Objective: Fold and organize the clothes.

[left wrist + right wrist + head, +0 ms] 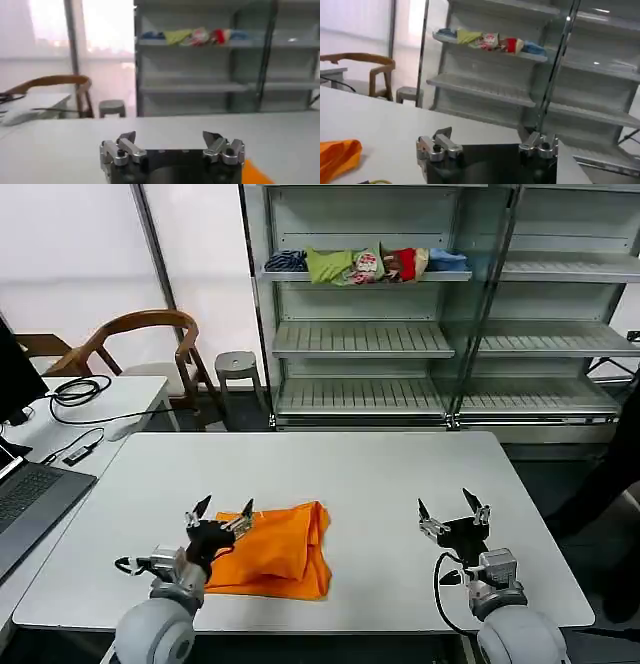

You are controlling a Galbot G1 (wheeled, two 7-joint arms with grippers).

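The clothes are one bright orange T-shirt (277, 551), folded into a compact bundle on the white table (380, 474) near its front edge, left of centre. My left gripper (222, 509) hovers open at the shirt's left edge, raised well above the table, with nothing between its fingers. In the left wrist view that gripper (171, 136) is open over bare table, and an orange corner of the shirt (256, 173) shows beside it. My right gripper (452, 509) stands open over the table to the right of the shirt, well apart from it. From the right wrist, the right gripper (491, 134) is open and the shirt (337, 156) lies off to one side.
A metal shelf unit (420, 334) stands behind the table with a multicoloured bundle of garments (365, 264) on an upper shelf. A side desk (90, 409) with cables and a laptop (25, 504) is on the left, with a wooden chair (140, 344) and a small stool (238, 369) behind it.
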